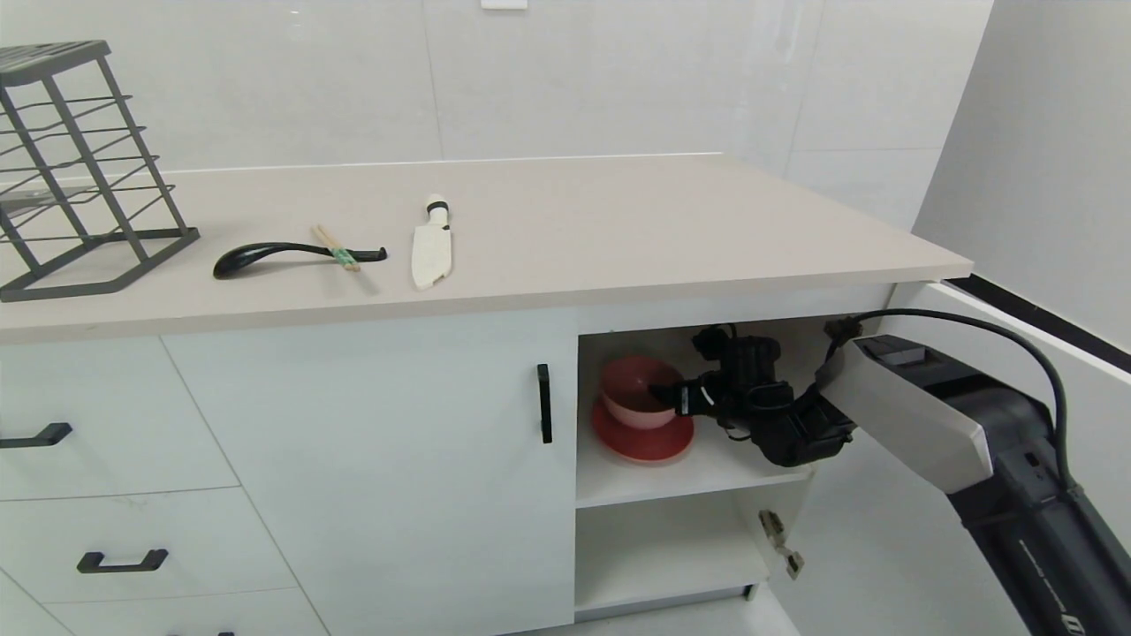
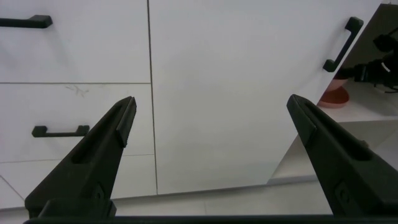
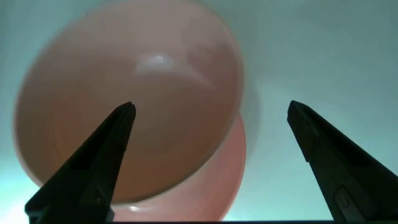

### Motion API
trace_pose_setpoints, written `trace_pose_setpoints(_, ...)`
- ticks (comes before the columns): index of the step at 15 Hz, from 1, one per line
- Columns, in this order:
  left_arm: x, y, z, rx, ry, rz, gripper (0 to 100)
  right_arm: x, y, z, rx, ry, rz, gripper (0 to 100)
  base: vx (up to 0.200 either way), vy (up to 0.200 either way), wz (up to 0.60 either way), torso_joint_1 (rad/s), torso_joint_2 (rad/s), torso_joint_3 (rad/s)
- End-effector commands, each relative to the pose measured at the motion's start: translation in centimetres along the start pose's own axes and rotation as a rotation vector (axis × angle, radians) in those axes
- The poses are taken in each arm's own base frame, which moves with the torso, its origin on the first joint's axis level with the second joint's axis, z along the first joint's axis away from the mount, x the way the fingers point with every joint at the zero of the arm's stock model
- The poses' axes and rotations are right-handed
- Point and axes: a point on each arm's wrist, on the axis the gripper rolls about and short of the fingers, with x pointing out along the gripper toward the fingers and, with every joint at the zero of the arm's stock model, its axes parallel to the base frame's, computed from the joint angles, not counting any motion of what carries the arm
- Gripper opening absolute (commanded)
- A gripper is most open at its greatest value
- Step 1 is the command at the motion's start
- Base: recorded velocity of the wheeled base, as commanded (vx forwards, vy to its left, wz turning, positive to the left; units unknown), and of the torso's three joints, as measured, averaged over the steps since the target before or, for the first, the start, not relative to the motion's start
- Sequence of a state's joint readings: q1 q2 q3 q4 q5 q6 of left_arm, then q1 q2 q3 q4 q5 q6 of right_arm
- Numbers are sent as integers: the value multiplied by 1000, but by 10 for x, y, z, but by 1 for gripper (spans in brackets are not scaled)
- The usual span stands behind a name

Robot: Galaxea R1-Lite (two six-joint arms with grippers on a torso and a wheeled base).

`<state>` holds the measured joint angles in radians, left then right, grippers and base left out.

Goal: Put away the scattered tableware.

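Observation:
Inside the open cabinet a pink bowl [image 1: 632, 393] sits on a red plate [image 1: 642, 440] on the upper shelf [image 1: 707, 468]. My right gripper [image 1: 664, 395] is in the cabinet at the bowl's right rim. It is open in the right wrist view [image 3: 211, 106], with the bowl [image 3: 143, 93] and plate [image 3: 233, 168] just ahead and one finger over the bowl. On the counter lie a black spoon [image 1: 265, 256], chopsticks [image 1: 336, 249] and a wooden knife [image 1: 432, 247]. My left gripper [image 2: 211, 102] is open and holds nothing, low in front of the shut cabinet door [image 2: 236, 93].
A dark wire rack [image 1: 79, 168] stands at the counter's left end. Drawers with black handles [image 1: 122, 561] sit left of the shut door, whose handle [image 1: 544, 403] borders the opening. The lower shelf [image 1: 654, 552] is bare. The swung-open door [image 1: 1016, 309] is on the right.

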<state>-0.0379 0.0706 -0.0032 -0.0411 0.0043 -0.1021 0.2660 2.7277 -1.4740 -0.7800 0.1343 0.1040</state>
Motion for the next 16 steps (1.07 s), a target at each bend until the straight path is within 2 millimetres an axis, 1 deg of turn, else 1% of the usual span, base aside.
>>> trace_pose_setpoints(1,0,0,0,-1,-1,3,100,-2,2,3,-7,-37,7,100,0,0,0,0,0,0)
trace_pose_setpoints(3,0,0,0,-1,-2,4,100,-7,5,8,-19,-76,13,100,0,0,0,0,0,0)
trace_pose_setpoints(4,0,0,0,-1,-4,10,100,-17,9,14,-25,-95,21,100,0,0,0,0,0,0)
trace_pose_setpoints(6,-1,0,0,-1,-11,13,100,-39,19,14,-33,-103,36,100,0,0,0,0,0,0)
trace_pose_setpoints(7,-1,0,0,1,-11,13,100,-54,29,11,-42,-117,54,100,0,0,0,0,0,0)
trace_pose_setpoints(8,-1,0,0,-1,-11,13,100,-62,34,9,-46,-115,64,100,0,0,0,0,0,0)
trace_pose_setpoints(9,-1,0,0,-1,-11,13,100,-75,39,4,-52,-109,75,100,0,0,0,0,0,0)
trace_pose_setpoints(10,-1,0,0,-1,-11,13,100,-95,51,0,-63,-117,100,100,0,0,0,0,0,0)
trace_pose_setpoints(11,-1,0,0,-1,-11,13,100,-106,55,-1,-67,-117,113,100,0,0,0,0,0,0)
trace_pose_setpoints(12,-1,0,0,-1,-11,13,100,-119,62,-7,-72,-90,130,100,0,0,0,0,0,0)
trace_pose_setpoints(14,-1,0,0,-1,-11,13,100,-136,71,-17,-89,-60,153,100,0,0,0,0,0,0)
trace_pose_setpoints(16,-1,0,0,-1,-11,13,100,-144,79,-19,-109,-57,175,100,0,0,0,0,0,0)
